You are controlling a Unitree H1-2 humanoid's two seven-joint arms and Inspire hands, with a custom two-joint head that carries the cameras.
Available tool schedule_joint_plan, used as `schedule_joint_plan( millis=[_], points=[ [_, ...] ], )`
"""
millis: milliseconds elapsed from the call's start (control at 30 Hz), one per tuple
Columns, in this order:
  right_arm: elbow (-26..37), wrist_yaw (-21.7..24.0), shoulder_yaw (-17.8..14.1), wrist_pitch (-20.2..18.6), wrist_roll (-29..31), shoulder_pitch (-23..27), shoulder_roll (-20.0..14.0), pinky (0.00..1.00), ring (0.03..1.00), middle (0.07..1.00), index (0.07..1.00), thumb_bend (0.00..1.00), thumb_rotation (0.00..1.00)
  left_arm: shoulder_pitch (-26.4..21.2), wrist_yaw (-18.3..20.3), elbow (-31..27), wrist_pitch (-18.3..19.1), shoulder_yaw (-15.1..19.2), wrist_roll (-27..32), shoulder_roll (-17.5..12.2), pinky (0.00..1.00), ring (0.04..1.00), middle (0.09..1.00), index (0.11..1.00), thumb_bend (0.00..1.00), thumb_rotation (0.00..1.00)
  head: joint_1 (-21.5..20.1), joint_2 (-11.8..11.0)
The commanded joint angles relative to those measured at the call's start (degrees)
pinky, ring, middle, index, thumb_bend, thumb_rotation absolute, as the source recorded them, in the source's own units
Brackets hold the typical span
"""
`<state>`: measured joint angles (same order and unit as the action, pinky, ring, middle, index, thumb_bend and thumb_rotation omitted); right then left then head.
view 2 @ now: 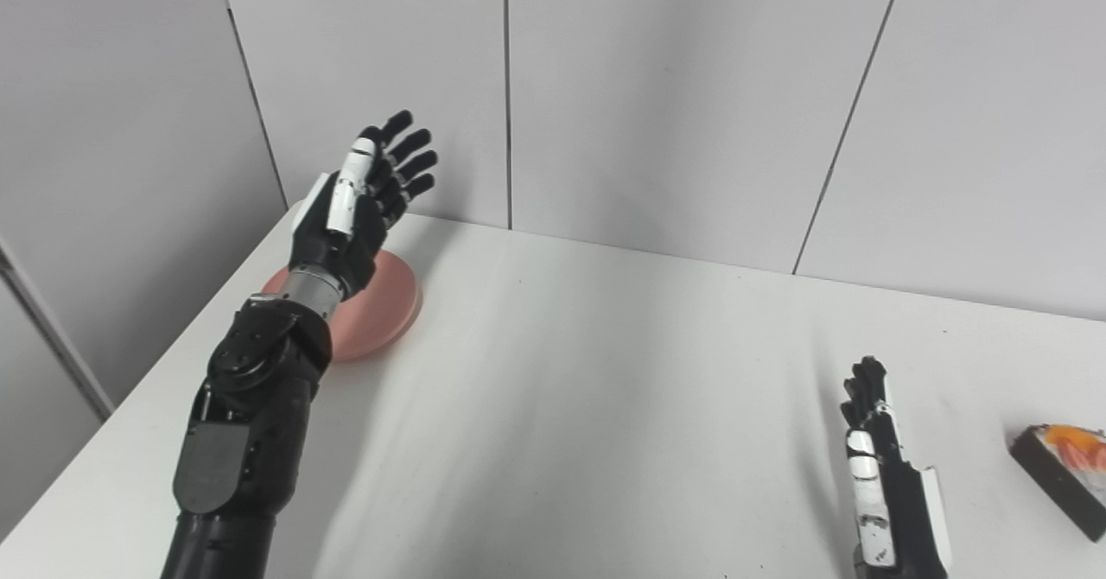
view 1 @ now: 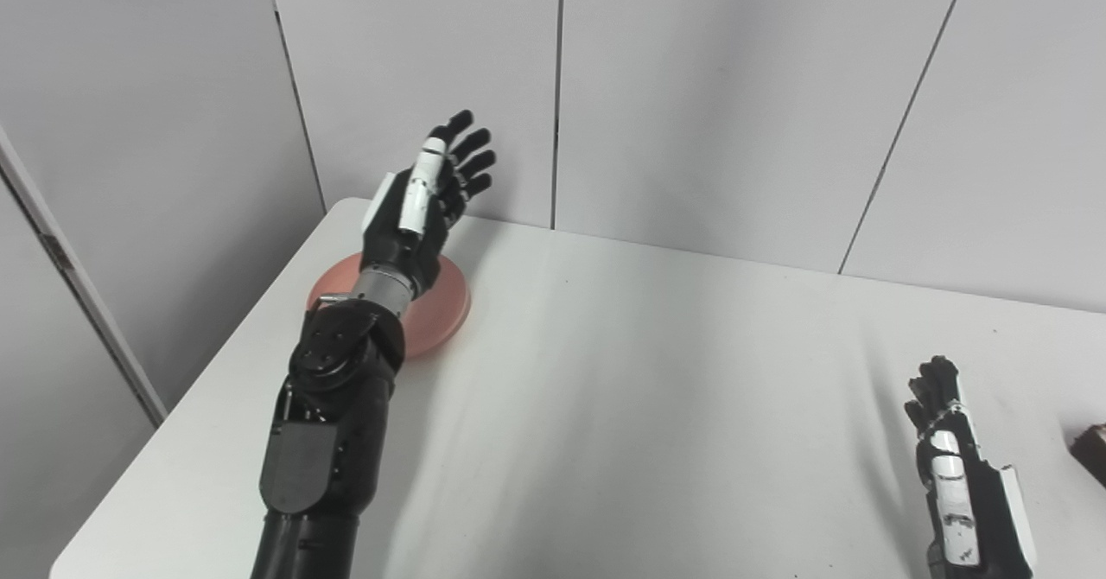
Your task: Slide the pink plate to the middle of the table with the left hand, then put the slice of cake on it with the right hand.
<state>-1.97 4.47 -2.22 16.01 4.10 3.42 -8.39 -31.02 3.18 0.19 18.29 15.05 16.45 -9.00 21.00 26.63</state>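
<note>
The first step is in hand: the pink plate [view 1: 436, 307] is lying near the table's [view 1: 605, 389] far left corner, well away from the middle, and the left hand [view 1: 423, 207] is hovering above it with its fingers spread and holding nothing. It appears to be raised over the plate's far side and not touching it, though the wrist and forearm are covering much of the plate, so any contact is hard to rule out. The next move, as I judge it, is calling for the hand to come down on or behind the plate's rim and push it across toward the table's centre. The right hand [view 2: 881, 467] is waiting low on the right, held edge-on just beside the slice of cake [view 2: 1067, 475] without touching it; its fingers are looking loosely extended and empty. The cake is sitting at the right edge, cut off by the frame in both views and barely showing in the left eye view.
</note>
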Motion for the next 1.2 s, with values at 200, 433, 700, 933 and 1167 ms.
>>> schedule_joint_plan(
  millis=[200, 433, 700, 933, 1167],
  points=[
    [-4.7, 0.5, -0.5, -0.2, 0.3, -3.6, -0.4, 1.0, 1.0, 1.0, 1.0, 0.34, 1.0, -5.8, -1.1, 3.4, -3.7, 3.7, 1.3, -4.7, 0.87, 0.885, 0.901, 0.897, 0.43, 1.0, 0.5, 0.1],
    [-4.4, 0.7, -0.8, -0.6, 0.8, -3.6, -0.5, 1.0, 1.0, 1.0, 1.0, 0.32, 1.0, -7.3, -1.3, 8.9, -5.6, 5.7, 1.8, -7.7, 0.9, 0.898, 0.904, 0.901, 0.44, 1.0, 1.1, -0.1],
    [-4.7, 1.3, -1.2, -0.5, 2.0, -3.6, -0.7, 1.0, 1.0, 1.0, 1.0, 0.31, 1.0, -8.7, -1.2, 16.1, -9.0, 8.1, 2.4, -10.8, 0.89, 0.895, 0.9, 0.897, 0.41, 1.0, 2.2, -0.1],
    [-5.0, 1.7, -1.4, -0.5, 2.4, -3.4, -1.1, 1.0, 1.0, 1.0, 1.0, 0.3, 1.0, -9.9, -1.0, 24.6, -12.4, 9.9, 4.4, -12.2, 0.92, 0.928, 0.926, 0.922, 0.38, 1.0, 3.1, -0.1],
    [-4.9, 1.5, -1.5, -0.9, 2.4, -3.4, -1.0, 1.0, 1.0, 1.0, 1.0, 0.3, 1.0, -9.2, -0.9, 30.0, -15.1, 11.1, 5.4, -12.6, 0.95, 0.932, 0.926, 0.915, 0.39, 1.0, 3.5, -0.1]
  ],
)
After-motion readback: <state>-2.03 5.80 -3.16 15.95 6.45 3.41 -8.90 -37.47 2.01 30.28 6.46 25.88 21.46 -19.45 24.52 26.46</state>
